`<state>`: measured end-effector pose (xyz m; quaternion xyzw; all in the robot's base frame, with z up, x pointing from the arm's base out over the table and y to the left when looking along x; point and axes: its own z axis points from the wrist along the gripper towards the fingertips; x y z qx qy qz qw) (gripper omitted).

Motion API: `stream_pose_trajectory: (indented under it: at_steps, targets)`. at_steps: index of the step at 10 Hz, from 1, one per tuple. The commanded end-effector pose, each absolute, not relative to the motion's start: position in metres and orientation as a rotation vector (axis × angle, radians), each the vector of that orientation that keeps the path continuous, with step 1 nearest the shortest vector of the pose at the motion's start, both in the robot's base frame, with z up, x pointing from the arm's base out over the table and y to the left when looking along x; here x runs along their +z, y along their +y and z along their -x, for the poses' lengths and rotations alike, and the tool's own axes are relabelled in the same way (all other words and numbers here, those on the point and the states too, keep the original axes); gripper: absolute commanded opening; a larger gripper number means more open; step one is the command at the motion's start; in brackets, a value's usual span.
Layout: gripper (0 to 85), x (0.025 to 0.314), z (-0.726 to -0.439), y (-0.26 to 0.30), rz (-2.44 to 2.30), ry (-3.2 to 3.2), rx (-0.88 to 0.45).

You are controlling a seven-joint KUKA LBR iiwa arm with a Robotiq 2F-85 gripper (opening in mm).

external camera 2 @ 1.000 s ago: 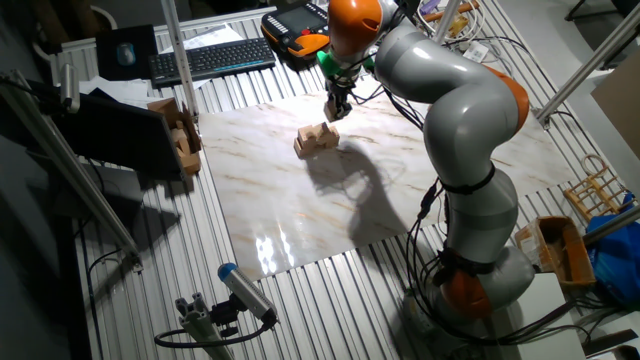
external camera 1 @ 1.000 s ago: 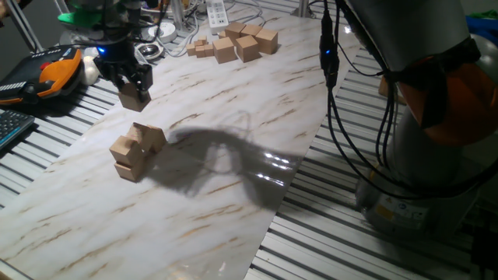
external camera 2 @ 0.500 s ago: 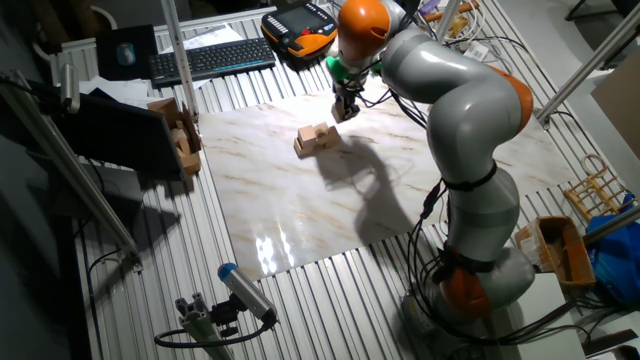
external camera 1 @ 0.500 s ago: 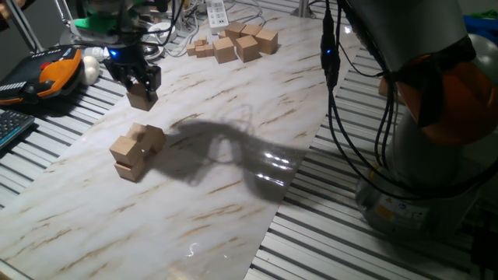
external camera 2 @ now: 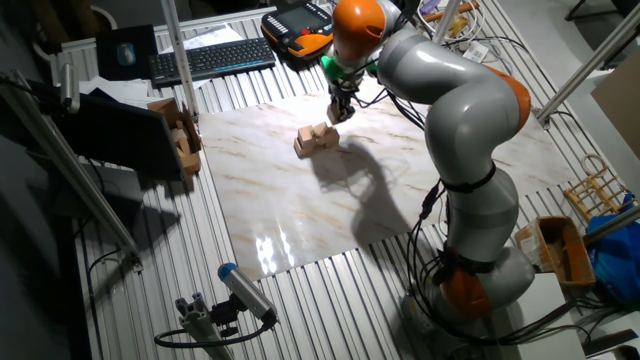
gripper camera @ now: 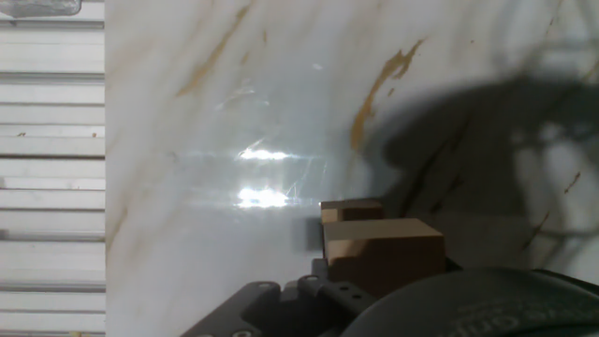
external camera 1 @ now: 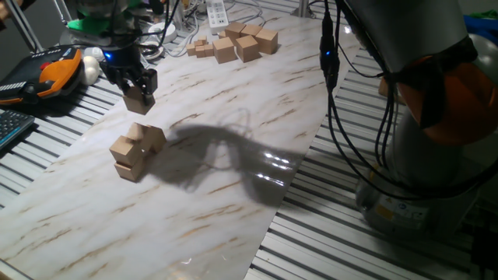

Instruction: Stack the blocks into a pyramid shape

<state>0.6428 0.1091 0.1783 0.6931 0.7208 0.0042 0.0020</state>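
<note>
A light, rigid wooden block, best gripped on opposite flat faces, hangs clamped in the gripper jaws above the half-built pyramid near the surface's edge.

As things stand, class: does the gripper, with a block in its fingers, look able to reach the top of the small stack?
Probably yes. The gripper, shut on a block, hangs above and just beyond the stack. Nothing stands between them, and the stack's top is uncovered.
</note>
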Motion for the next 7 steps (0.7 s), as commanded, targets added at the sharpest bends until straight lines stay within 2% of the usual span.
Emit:
stream_pose_trajectory:
  at_steps: [1, 4, 7]
  targets:
    - [0.0, 0.178, -0.643, 0.109, -2.176, 2.262, 0.011]
    - [0.0, 0.165, -0.647, 0.086, -2.125, 2.289, 0.016]
    - [0.0, 0.127, -0.657, 0.057, -2.082, 2.295, 0.034]
